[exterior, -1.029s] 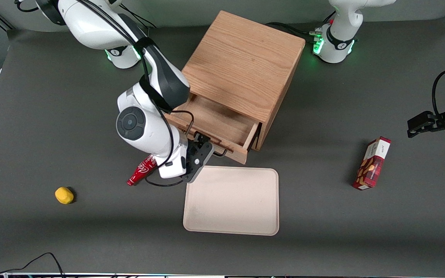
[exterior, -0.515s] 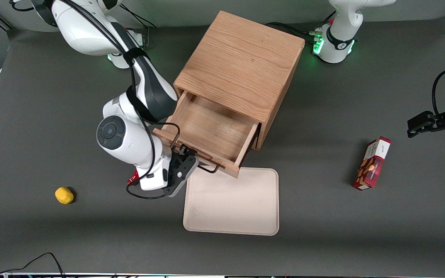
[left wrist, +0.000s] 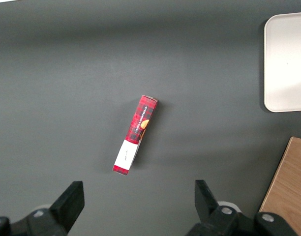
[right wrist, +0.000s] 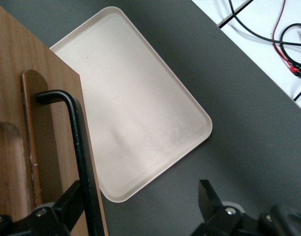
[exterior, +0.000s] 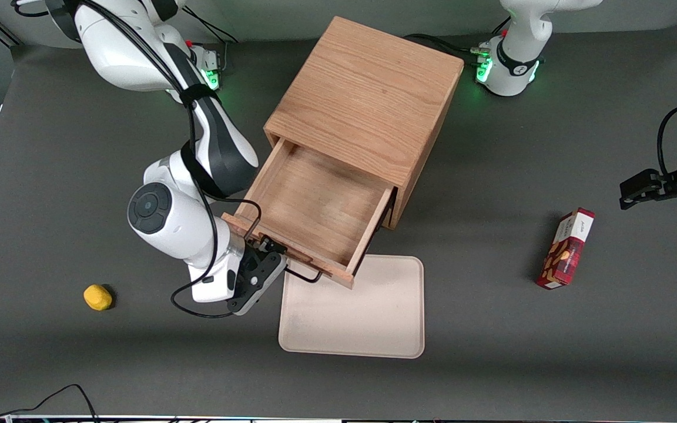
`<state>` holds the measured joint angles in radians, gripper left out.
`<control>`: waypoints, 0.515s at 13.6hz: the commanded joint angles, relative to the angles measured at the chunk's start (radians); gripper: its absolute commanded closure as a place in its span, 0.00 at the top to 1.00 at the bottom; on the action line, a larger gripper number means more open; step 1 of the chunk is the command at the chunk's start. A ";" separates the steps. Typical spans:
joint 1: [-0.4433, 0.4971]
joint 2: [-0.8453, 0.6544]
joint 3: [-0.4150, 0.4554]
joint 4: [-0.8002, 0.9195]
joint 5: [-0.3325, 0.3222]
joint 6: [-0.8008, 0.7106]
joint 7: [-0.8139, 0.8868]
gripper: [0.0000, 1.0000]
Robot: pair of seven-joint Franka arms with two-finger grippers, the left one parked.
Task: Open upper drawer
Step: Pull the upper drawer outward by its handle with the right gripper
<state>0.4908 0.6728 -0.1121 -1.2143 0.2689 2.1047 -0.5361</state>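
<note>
The upper drawer (exterior: 315,205) of the oak cabinet (exterior: 368,100) stands pulled far out, its bare wooden floor showing, and its front edge overhangs the tray's rim. The black wire handle (exterior: 303,274) sticks out from the drawer front toward the front camera. My right gripper (exterior: 266,260) is at the handle's end toward the working arm's side. In the right wrist view the gripper (right wrist: 139,189) is open, its fingers wide apart. The handle bar (right wrist: 79,142) runs close along the inside of one finger (right wrist: 69,204); the space up to the opposite finger holds nothing.
A beige tray (exterior: 362,317) (right wrist: 135,113) lies on the table just in front of the open drawer. A yellow lump (exterior: 97,296) sits toward the working arm's end. A red box (exterior: 567,248) (left wrist: 135,135) lies toward the parked arm's end.
The drawer has slid much farther out toward the front camera, and my gripper has moved with the handle. The red can beside the gripper is now hidden by the arm.
</note>
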 commanded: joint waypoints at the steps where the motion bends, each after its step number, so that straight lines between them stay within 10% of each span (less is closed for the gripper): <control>1: 0.005 0.033 -0.026 0.048 -0.008 0.043 -0.010 1.00; 7: 0.002 0.025 -0.032 0.050 0.042 0.041 0.036 1.00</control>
<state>0.4862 0.6798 -0.1269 -1.2029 0.2879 2.1137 -0.5327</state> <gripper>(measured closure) 0.000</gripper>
